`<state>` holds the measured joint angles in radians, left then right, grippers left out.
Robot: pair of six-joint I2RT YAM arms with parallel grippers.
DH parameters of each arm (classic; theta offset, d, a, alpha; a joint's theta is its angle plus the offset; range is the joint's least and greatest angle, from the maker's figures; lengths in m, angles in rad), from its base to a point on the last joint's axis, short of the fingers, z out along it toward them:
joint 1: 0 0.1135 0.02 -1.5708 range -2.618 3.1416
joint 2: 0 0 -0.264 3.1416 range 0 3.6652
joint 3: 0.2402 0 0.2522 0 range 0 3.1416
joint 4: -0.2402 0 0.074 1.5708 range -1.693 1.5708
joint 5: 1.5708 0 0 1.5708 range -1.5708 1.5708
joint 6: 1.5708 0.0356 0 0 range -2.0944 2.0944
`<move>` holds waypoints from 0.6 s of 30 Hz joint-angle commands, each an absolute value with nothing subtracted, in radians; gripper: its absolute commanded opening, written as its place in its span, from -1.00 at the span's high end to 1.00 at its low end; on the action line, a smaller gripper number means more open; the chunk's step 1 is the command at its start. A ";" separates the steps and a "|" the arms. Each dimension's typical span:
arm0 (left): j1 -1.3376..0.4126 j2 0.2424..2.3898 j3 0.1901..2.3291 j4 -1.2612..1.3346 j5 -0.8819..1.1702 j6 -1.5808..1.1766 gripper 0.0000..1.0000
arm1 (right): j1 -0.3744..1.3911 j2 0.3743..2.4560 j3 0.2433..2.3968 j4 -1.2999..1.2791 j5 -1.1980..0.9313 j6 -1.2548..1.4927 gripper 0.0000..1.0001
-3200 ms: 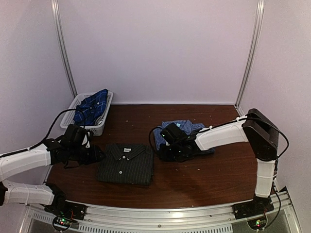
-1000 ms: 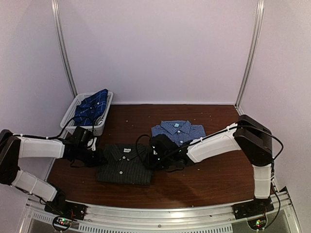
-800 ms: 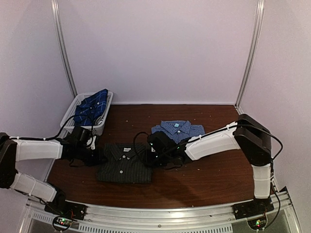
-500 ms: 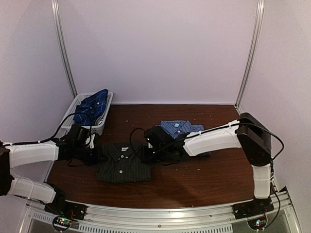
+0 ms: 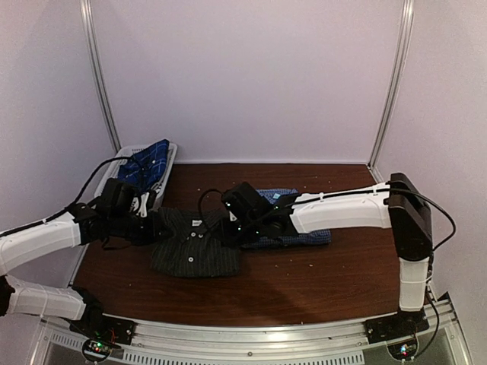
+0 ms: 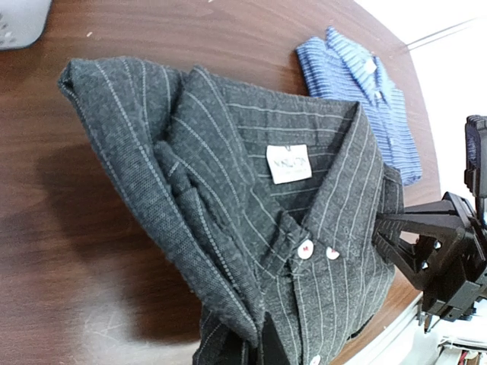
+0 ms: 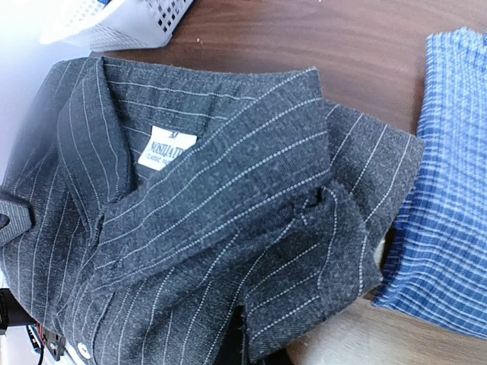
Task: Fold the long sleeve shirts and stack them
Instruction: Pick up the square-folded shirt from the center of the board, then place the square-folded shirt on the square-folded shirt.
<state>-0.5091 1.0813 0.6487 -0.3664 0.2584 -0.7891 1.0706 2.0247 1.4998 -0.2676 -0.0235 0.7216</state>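
Top external view is showing the charcoal pinstripe shirt (image 5: 194,247) held folded near the middle of the surface (image 5: 319,281). Its collar is pointing to the far wall and its hem toward the arms, so its long axis is running far to near. The left tool (image 5: 152,226) and the right tool (image 5: 224,228) are each pinching together on a side edge below the shoulder corner at the collar end, one on either side. That end is being held off the wood and so is the hem. The blue-check shirt (image 5: 304,237) is lying just beside it on the right, partly under the right arm. Stacking is likely calling for a sideways carry to the right. The navy plaid shirt (image 5: 148,160) is sitting in the basket (image 5: 173,156), far left.
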 commanded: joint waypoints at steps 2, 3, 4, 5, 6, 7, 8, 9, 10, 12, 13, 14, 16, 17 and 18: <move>-0.576 1.111 0.761 -0.297 0.234 -0.843 1.00 | 1.034 1.885 1.511 -0.345 0.064 0.640 1.00; -0.587 1.129 0.778 -0.278 0.232 -0.848 1.00 | 1.022 1.869 1.500 -0.350 0.065 0.634 1.00; -0.599 1.155 0.797 -0.266 0.226 -0.851 1.00 | 1.006 1.850 1.488 -0.354 0.065 0.627 1.00; -0.610 1.183 0.824 -0.256 0.221 -0.852 1.00 | 0.990 1.833 1.477 -0.360 0.066 0.618 1.00; -0.622 1.212 0.852 -0.246 0.216 -0.853 1.00 | 0.975 1.814 1.467 -0.366 0.069 0.609 1.00; -0.634 1.243 0.882 -0.238 0.210 -0.852 1.00 | 0.959 1.797 1.459 -0.374 0.073 0.599 1.00; -0.647 1.278 0.911 -0.229 0.202 -0.851 1.00 | 0.942 1.783 1.451 -0.380 0.076 0.582 1.00; -0.662 1.311 0.938 -0.216 0.195 -0.851 1.00 | 0.921 1.768 1.444 -0.389 0.076 0.570 1.00; -0.674 1.349 0.966 -0.201 0.190 -0.853 1.00 | 0.899 1.756 1.438 -0.400 0.078 0.557 1.00; -0.695 1.419 1.017 -0.164 0.187 -0.859 1.00 | 0.853 1.734 1.424 -0.414 0.079 0.531 1.00; -0.704 1.454 1.044 -0.143 0.179 -0.865 1.00 | 0.830 1.724 1.416 -0.420 0.075 0.521 1.00; -0.717 1.485 1.068 -0.124 0.175 -0.868 1.00 | 0.806 1.715 1.405 -0.419 0.070 0.510 1.00; -0.735 1.557 1.128 -0.096 0.161 -0.869 1.00 | 0.756 1.697 1.381 -0.417 0.074 0.488 1.00; -0.743 1.592 1.159 -0.088 0.158 -0.869 1.00 | 0.735 1.689 1.371 -0.420 0.075 0.478 1.00; -0.750 1.628 1.192 -0.081 0.156 -0.868 1.00 | 0.716 1.685 1.362 -0.420 0.080 0.467 1.00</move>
